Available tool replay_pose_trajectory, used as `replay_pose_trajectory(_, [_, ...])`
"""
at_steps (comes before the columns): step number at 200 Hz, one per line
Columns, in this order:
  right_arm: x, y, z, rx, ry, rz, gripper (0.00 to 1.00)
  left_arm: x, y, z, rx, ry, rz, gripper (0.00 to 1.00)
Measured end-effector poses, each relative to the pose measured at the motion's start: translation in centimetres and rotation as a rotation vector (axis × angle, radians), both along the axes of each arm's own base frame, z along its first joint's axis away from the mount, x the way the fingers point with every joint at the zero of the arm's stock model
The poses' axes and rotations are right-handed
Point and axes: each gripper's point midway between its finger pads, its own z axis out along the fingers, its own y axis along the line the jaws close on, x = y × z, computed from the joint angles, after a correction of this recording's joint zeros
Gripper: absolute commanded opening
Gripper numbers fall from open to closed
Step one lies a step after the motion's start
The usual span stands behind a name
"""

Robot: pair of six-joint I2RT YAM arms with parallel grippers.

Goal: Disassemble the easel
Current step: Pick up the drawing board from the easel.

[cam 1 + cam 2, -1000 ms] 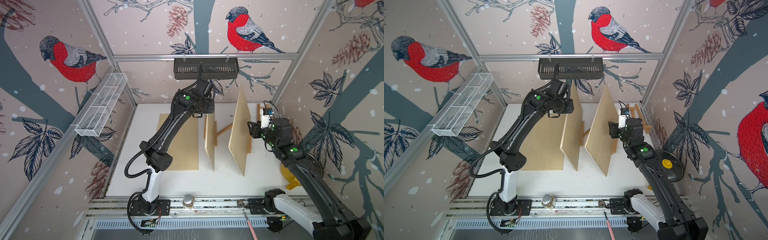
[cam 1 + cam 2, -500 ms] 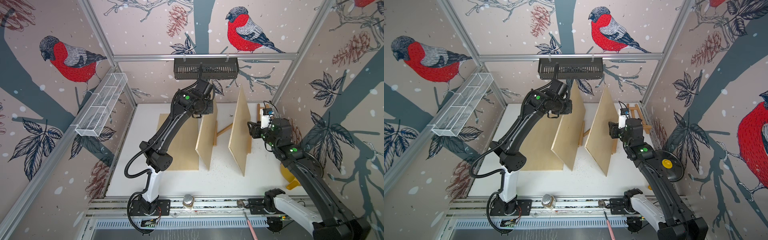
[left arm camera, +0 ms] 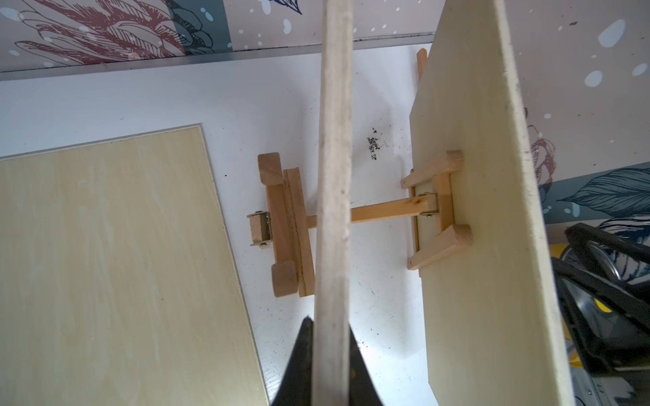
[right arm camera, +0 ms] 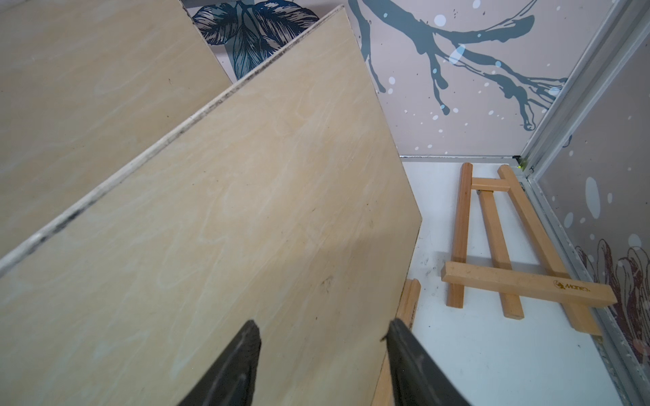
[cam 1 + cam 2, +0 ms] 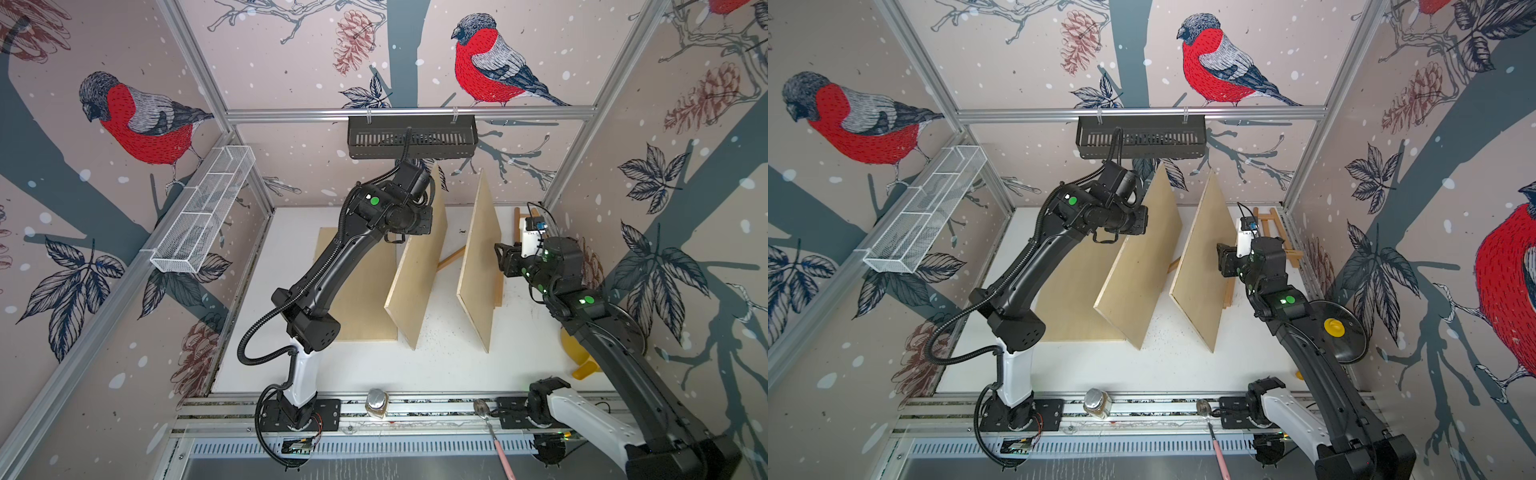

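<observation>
My left gripper (image 5: 431, 216) is shut on the top edge of the middle plywood board (image 5: 415, 282), which hangs tilted over the table; in the left wrist view the black fingers (image 3: 302, 355) pinch that edge (image 3: 332, 175). Below it stands a small wooden easel (image 3: 286, 225). To the right, another board (image 5: 478, 270) leans on a standing easel (image 3: 436, 207) whose back leg (image 5: 451, 259) reaches left. My right gripper (image 5: 498, 257) is open beside this board's face (image 4: 246, 211), holding nothing.
A third board (image 5: 365, 299) lies flat on the table at the left. A folded easel (image 4: 492, 246) lies flat in the back right corner. A pot lid with a yellow knob (image 5: 1337, 328) sits at the right wall. A jar (image 5: 376, 401) and spoon (image 5: 482, 405) rest on the front rail.
The left gripper has closed on the middle board's top edge and tipped the board, its lower end swinging left and forward. The right arm and right board have not moved.
</observation>
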Motion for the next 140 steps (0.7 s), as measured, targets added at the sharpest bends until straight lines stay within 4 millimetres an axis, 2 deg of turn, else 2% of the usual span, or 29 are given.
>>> replay_pose_trajectory(40, [0.0, 0.0, -0.2, 0.0, 0.003, 0.001, 0.59, -0.5, 0.0, 2.3, -0.042, -0.063, -0.02, 0.0])
replay_pose_trajectory(77, [0.1, 0.1, -0.2, 0.001, 0.003, 0.004, 0.59, -1.8, 0.8, 6.0, -0.102, -0.14, -0.041, 0.0])
replay_pose_trajectory(109, [0.1, 0.3, -0.3, 0.004, 0.008, 0.014, 0.59, -3.6, 2.5, 9.2, -0.142, -0.203, -0.047, 0.0])
replay_pose_trajectory(140, [0.2, 0.5, -0.5, 0.007, 0.013, 0.024, 0.59, -6.3, 5.2, 12.1, -0.176, -0.262, -0.038, 0.0])
